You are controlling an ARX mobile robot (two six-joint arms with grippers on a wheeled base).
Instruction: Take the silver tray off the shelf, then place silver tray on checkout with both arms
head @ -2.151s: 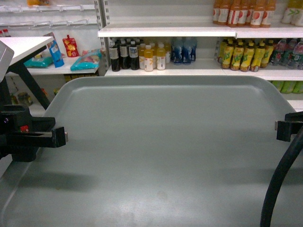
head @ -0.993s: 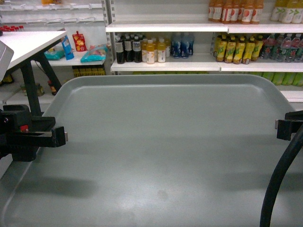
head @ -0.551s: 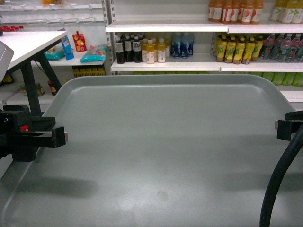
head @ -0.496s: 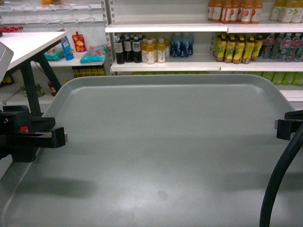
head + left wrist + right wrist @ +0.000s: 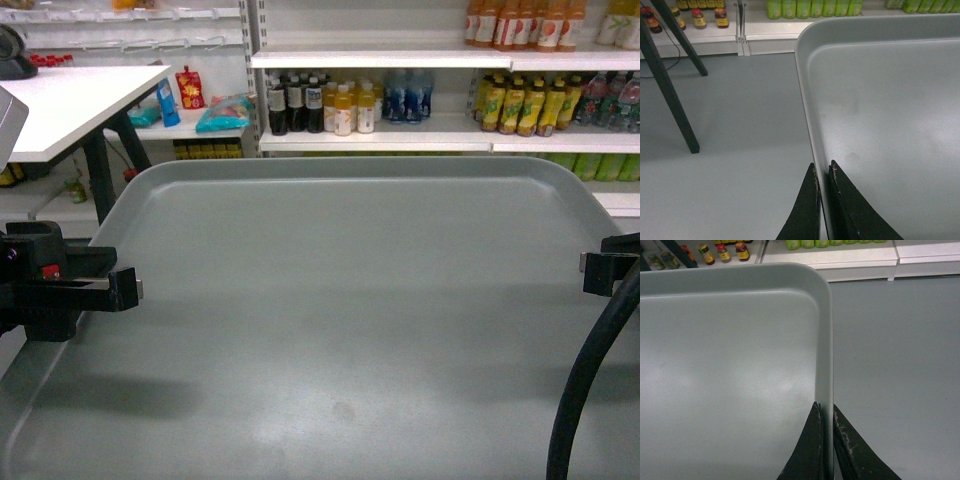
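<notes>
The silver tray fills most of the head view, held level in the air over the grey floor. My left gripper is shut on its left rim; in the left wrist view the rim runs between the two black fingers. My right gripper is shut on the right rim, and the right wrist view shows that rim pinched between its fingers. The checkout, a white table on black slanted legs, stands at the upper left, apart from the tray. A white shelf with bottles lies beyond the tray's far edge.
Store shelving with drink bottles spans the back. Snack packets lie on a lower shelf behind the checkout. A black round device sits on the checkout's far corner. Black table legs stand left of the tray. A thick black cable hangs at right.
The background has shifted to the right in the head view, and more of the checkout top shows at the left. Both grippers keep the same hold on the tray.
</notes>
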